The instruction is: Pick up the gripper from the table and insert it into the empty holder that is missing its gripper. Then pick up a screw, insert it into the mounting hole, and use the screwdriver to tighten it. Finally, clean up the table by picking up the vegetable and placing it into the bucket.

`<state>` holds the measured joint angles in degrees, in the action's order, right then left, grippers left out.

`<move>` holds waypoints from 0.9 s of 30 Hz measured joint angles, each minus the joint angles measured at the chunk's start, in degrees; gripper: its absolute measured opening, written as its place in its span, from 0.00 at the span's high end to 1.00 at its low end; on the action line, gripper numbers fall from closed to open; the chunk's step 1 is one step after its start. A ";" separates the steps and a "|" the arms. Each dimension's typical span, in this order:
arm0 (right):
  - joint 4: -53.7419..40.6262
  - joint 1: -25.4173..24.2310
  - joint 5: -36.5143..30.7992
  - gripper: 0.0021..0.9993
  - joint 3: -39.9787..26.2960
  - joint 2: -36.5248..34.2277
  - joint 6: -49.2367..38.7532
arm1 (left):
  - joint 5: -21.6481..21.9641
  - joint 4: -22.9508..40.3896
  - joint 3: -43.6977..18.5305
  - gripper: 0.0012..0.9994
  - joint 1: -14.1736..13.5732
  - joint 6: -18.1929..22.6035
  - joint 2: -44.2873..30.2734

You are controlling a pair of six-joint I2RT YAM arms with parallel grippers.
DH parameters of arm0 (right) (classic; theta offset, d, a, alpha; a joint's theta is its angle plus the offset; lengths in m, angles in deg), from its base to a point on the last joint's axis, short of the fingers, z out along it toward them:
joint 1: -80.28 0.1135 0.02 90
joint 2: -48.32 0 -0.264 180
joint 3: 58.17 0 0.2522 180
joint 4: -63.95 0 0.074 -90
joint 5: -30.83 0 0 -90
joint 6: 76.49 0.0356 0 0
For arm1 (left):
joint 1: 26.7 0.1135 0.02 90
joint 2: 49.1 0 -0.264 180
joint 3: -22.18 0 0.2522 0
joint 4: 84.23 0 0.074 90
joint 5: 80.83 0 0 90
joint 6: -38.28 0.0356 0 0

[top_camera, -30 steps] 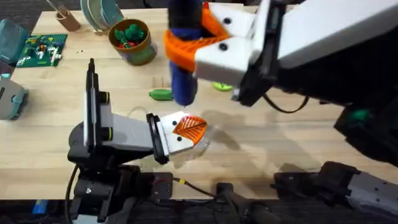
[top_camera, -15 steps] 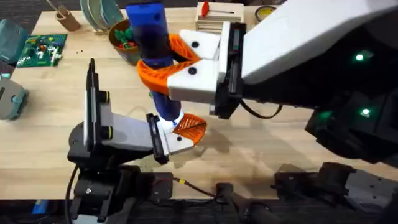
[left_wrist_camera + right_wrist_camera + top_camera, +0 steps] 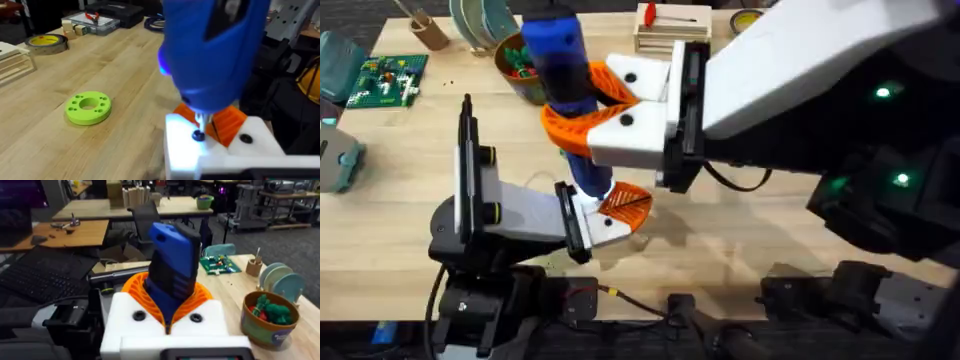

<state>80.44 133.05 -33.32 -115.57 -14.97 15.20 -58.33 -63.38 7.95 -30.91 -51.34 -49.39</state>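
My right gripper is shut on the blue screwdriver, which stands upright between its orange pads. The screwdriver's tip rests on a dark screw in the white holder of my left gripper. The orange gripper sits in that holder, its ribbed face turned up. The bucket stands at the back left, half hidden behind the screwdriver, with green and red toys inside. The vegetable is hidden under my right arm.
A lime-green disc lies on the table beyond the holder, with a yellow tape roll farther off. A wooden box with a red-handled tool, a tan cup of sticks and a green board line the back.
The right arm has swung left and toward the left arm with the screwdriver. Its tip went from above the bare table onto the left claw's holder, where it has stayed for the last half second.
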 joint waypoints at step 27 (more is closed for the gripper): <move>1.29 0.00 0.39 0.99 0.06 -1.07 -0.63 | 0.24 -0.04 0.00 0.99 0.00 -1.07 0.00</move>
<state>81.73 133.05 -32.93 -115.52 -16.04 14.57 -58.10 -63.42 7.95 -30.91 -52.41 -49.39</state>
